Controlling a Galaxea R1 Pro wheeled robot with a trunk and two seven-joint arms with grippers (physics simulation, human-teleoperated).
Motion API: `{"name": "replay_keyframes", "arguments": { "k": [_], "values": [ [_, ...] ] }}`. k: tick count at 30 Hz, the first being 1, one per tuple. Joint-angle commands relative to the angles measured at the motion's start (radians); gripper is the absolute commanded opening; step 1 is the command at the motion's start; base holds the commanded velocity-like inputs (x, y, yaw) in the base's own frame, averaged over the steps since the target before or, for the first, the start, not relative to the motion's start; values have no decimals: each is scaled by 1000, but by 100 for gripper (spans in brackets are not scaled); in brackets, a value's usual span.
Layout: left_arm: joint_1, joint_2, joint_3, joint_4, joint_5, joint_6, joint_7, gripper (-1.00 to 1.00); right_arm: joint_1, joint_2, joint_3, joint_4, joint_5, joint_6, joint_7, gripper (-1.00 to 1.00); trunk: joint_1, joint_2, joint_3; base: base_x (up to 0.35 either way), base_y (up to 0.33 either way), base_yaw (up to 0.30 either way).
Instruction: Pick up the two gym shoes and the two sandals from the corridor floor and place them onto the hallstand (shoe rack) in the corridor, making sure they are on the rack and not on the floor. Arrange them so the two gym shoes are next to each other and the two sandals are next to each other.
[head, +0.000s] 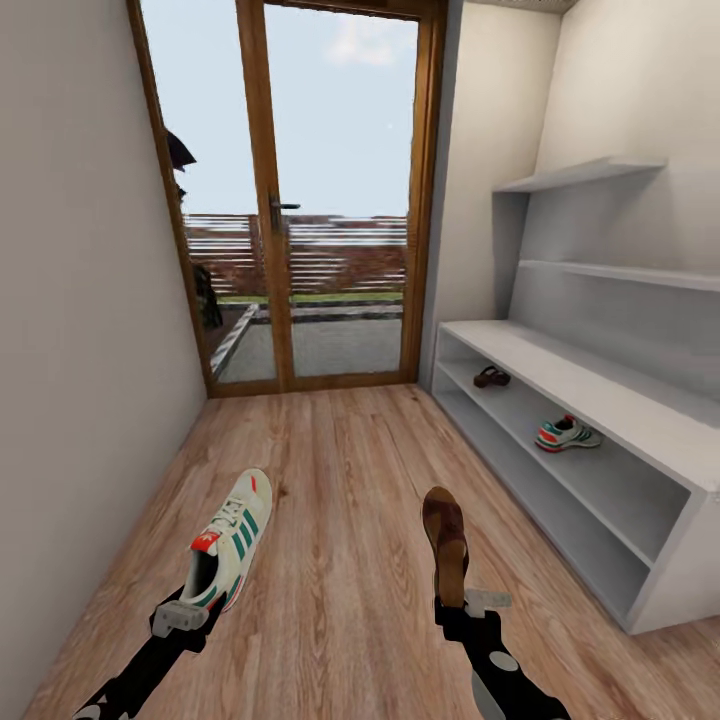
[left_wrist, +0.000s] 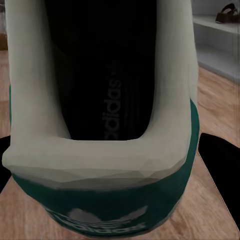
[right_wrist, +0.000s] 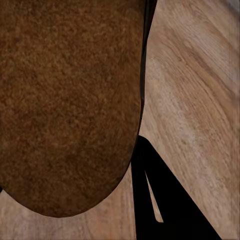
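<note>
My left gripper (head: 193, 606) is shut on the heel of a cream gym shoe (head: 232, 540) with green stripes, holding it well above the corridor floor (head: 340, 470). The left wrist view looks into that shoe's green heel (left_wrist: 100, 170) between dark fingers (left_wrist: 220, 157). A brown sandal (head: 445, 540) has my right gripper (head: 456, 600) shut on its rear end. Its sole (right_wrist: 65, 100) shows close up beside one finger (right_wrist: 160, 200). On the hallstand (head: 600, 385) at right, the middle shelf holds a second gym shoe (head: 567, 435) and, farther back, a second sandal (head: 491, 377).
A glass door (head: 290, 200) in a wooden frame closes the corridor's far end. A plain wall (head: 70, 300) runs close along the left. Two wall shelves (head: 590, 172) hang above the hallstand's bench top. Open floor lies between the rack and the left wall.
</note>
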Motion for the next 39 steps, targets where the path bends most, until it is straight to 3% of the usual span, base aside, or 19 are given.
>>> {"name": "replay_keyframes", "arguments": {
  "k": [1, 14, 26, 39],
  "values": [
    [0, 1, -5, 0, 12, -2, -5, -100, -1, 1, -6, 1, 7, -2, -2, -100, 0, 0, -1, 34, 0, -246],
    [0, 0, -6, 0, 11, -2, -5, -100, -1, 1, -7, 6, 7, -2, -2, -100, 0, 0, -1, 19, 12, -260],
    [0, -5, -5, 0, 12, -2, -5, -100, -1, 1, -5, 7, 7, -4, -2, -100, 0, 0, -1, 232, 203, -109],
    [0, -5, -5, 0, 12, -2, -5, -100, -1, 1, -7, 7, 7, -4, -2, -100, 0, 0, -1, 243, 214, -250]
  ]
}}
